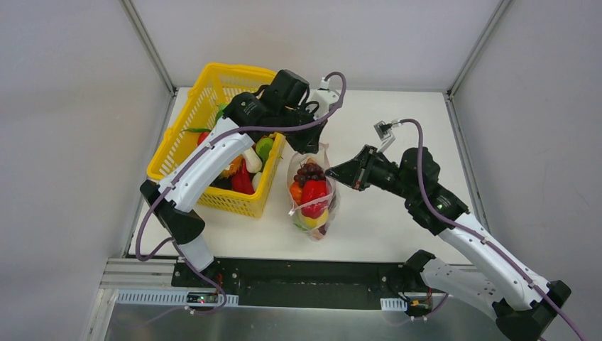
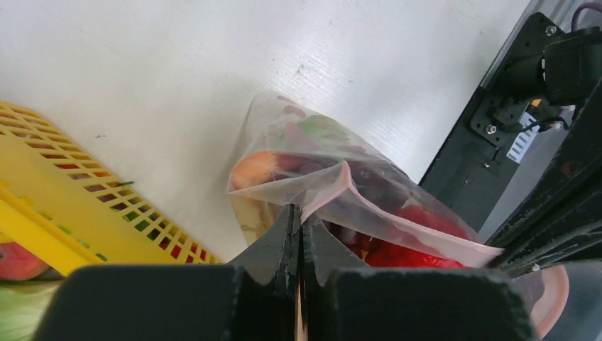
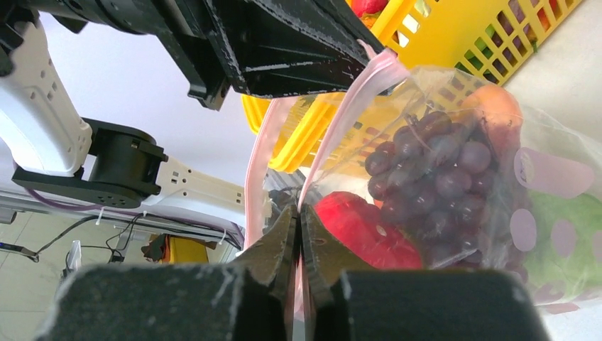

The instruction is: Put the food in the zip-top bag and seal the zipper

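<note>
The clear zip-top bag stands on the table between the arms, its mouth up and open. Inside show purple grapes, a red pepper, an orange and leafy greens. My left gripper is shut on the far end of the pink zipper strip. My right gripper is shut on the near-right part of the strip. The strip's two sides are apart in the right wrist view.
A yellow mesh basket holding more toy food stands left of the bag, partly under my left arm. The basket wall is close beside the bag. The white table runs to the black front rail.
</note>
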Robot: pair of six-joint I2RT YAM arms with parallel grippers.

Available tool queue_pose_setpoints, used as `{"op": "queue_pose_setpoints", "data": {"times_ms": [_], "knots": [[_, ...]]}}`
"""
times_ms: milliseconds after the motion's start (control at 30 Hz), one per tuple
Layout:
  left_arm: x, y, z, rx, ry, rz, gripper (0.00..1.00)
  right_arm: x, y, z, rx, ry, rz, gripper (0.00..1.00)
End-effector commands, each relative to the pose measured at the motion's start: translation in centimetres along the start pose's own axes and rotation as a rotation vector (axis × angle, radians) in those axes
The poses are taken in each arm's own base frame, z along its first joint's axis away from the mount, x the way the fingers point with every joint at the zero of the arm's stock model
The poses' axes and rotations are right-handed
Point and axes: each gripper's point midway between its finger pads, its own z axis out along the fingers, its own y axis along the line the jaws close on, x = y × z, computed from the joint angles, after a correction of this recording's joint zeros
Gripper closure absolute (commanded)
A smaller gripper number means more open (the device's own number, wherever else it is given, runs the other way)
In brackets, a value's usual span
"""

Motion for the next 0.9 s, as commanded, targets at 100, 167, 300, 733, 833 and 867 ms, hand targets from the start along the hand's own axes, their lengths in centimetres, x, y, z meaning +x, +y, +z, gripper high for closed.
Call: {"op": "queue_pose_setpoints", "data": {"times_ms": [100, 167, 300, 733, 833, 867], "knots": [[-2.8, 1.3, -1.8, -0.137, -0.230, -0.222, 1.00, -2.7, 1.3, -1.0, 0.026, -0.102, -0.052, 0.66], [-3.5, 2.1, -3.0, -0.183, -0.302, -0.308, 1.00, -3.2, 1.1, -1.5, 0.053, -0.122, -0.070, 0.43], [-4.1, 3.6, -4.9, -0.267, -0.402, -0.457, 1.00, -3.9, 1.0, -2.9, 0.097, -0.160, -0.116, 0.19], [-5.7, 5.8, -8.3, -0.349, -0.647, -0.836, 1.00, 0.3, 0.6, -3.7, 0.018, -0.019, -0.223, 0.25], [-5.8, 6.2, -8.4, -0.347, -0.703, -0.916, 1.00, 0.4, 0.0, -4.0, 0.034, -0.045, -0.257, 0.21], [-5.8, 6.4, -8.5, -0.354, -0.719, -0.934, 1.00, 0.5, -0.3, -4.1, 0.041, -0.055, -0.264, 0.19]]}}
